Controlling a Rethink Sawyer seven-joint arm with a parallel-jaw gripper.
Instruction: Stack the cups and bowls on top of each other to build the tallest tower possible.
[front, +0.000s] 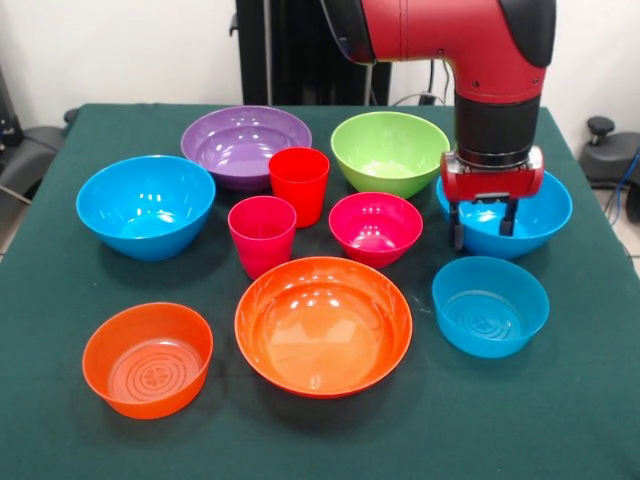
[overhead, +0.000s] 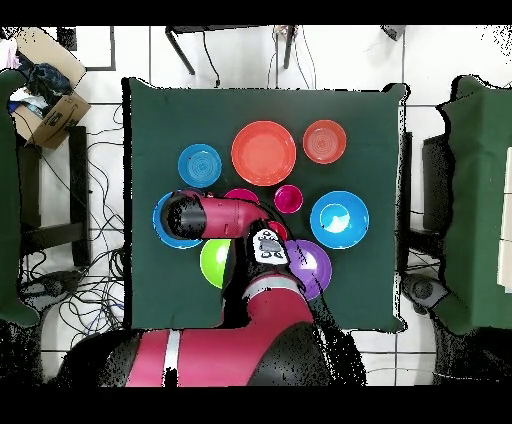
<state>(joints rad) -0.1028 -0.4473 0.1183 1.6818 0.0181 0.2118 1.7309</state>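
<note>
- Gripper (front: 484, 228): fingers spread apart and empty, hanging over the right-hand large blue bowl (front: 545, 215), tips down at about its rim; touching or not, cannot tell. In the overhead view the arm covers the gripper and most of that bowl.
- Nothing is stacked yet: no tower, every piece stands apart on the green table (front: 560, 420), mouth up.
- Count, cups: two. Red-orange cup (front: 299, 183) and pink cup (front: 262, 233), just beside each other near the middle.
- Count, bowls: eight. Two large blue (second one (front: 146, 205) at front-view left), purple bowl (front: 245, 143), lime green bowl (front: 390, 150), small magenta bowl (front: 375, 226), large orange bowl (front: 323, 324), small ringed orange bowl (front: 147, 358), light blue bowl (front: 490, 305).
- Handling, judged: thin glossy plastic, light, stiff, not fragile, likely slippery. Best hold looks like pinching the rim wall, one finger inside and one outside.
- Light bowls may slide or tip if nudged; cups are taller, so easier to topple.
</note>
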